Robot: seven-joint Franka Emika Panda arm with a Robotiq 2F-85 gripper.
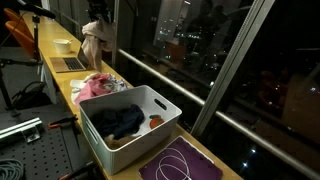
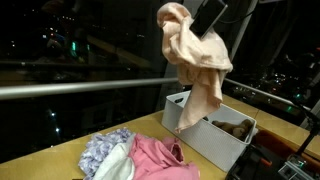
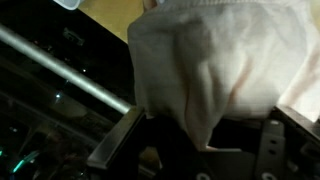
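My gripper [image 2: 205,30] is shut on a pale peach cloth [image 2: 195,58] and holds it high in the air, above the pile of clothes and beside the white bin. The cloth hangs down in folds. It also shows in an exterior view [image 1: 95,40] far back over the table. In the wrist view the cloth [image 3: 215,65] fills most of the frame and drapes between the dark fingers [image 3: 195,140]. A white bin [image 1: 130,125] holds dark clothes [image 1: 118,122] and something brown [image 2: 235,127].
A pile of pink and lilac-patterned clothes [image 2: 135,160] lies on the yellow table [image 1: 60,85] next to the bin. A purple mat [image 1: 180,165] lies at the near end. A laptop [image 1: 68,63] and bowl [image 1: 63,44] sit farther back. Window rail [image 2: 80,88] runs alongside.
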